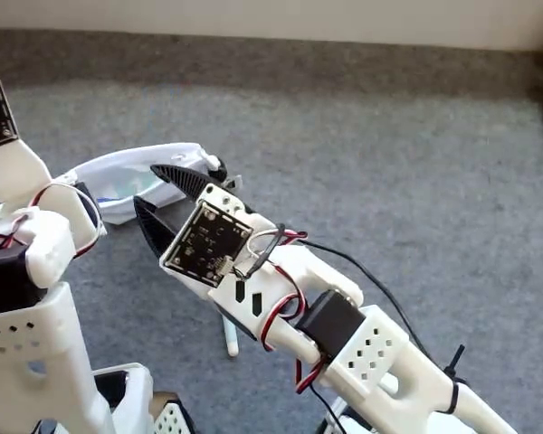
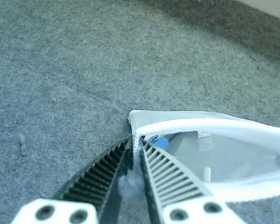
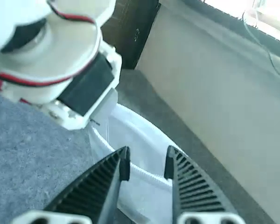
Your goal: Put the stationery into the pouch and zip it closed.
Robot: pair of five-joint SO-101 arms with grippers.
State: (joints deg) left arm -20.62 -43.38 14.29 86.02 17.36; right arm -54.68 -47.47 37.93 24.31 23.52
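Observation:
The white, half-clear pouch [image 1: 118, 176] is held up over the grey carpet with its mouth open. Inside it are a blue item [image 2: 158, 140] and a small white item [image 2: 206, 173]. My left gripper [image 2: 136, 147] is shut on the pouch's [image 2: 200, 125] rim at one end of the opening. My right gripper [image 1: 145, 184] is open over the other part of the pouch. In the right wrist view the pouch's [image 3: 140, 140] white rim runs between this gripper's [image 3: 147, 156] black fingers. A thin white stick-like item [image 1: 231, 339] lies on the carpet under the right arm.
Grey carpet [image 1: 389, 154] stretches free to the right and far side of the pouch. A pale wall [image 3: 214, 93] runs along the back. The left arm's white body [image 1: 36, 244] stands close beside the pouch.

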